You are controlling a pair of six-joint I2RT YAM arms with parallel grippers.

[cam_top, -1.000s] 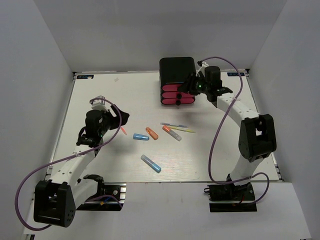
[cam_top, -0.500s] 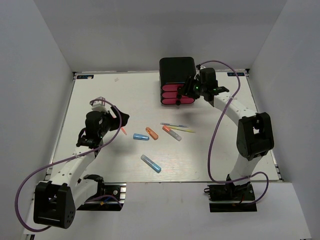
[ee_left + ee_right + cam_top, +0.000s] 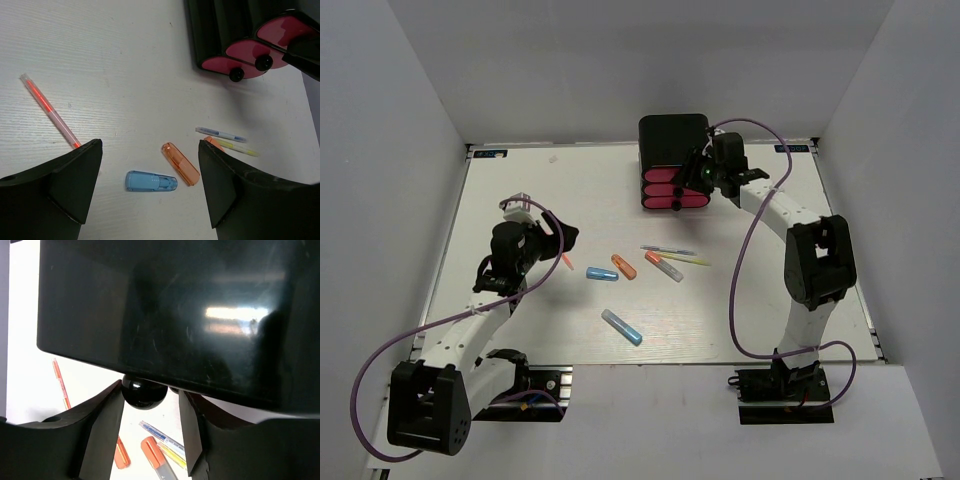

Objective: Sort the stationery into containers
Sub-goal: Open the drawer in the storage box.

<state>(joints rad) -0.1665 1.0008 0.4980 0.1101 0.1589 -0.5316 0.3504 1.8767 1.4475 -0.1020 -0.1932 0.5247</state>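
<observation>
The containers are three pink-fronted drawers [image 3: 675, 190] stacked in a glossy black box [image 3: 673, 145] at the back. My right gripper [image 3: 704, 176] is at the drawer fronts. In the right wrist view its jaws stand open around a black round knob [image 3: 144, 391]; the left finger touches it and the right finger stands apart. My left gripper [image 3: 150, 146] hangs open over a blue marker [image 3: 150, 181] and an orange marker [image 3: 180, 163], holding nothing. A red pen [image 3: 50, 110], a bluish pen [image 3: 221, 134], a yellow pen [image 3: 239, 147] and an orange-grey marker [image 3: 663, 266] lie nearby.
A second blue marker [image 3: 621, 327] lies alone toward the near edge. The stationery is spread across the middle of the white table [image 3: 520, 190]. Grey walls close in the table on three sides. Purple cables loop from both arms.
My right arm has shifted left, closer to the drawer fronts, and its jaws have widened a little around the knob. The left arm and the stationery have stayed put.
</observation>
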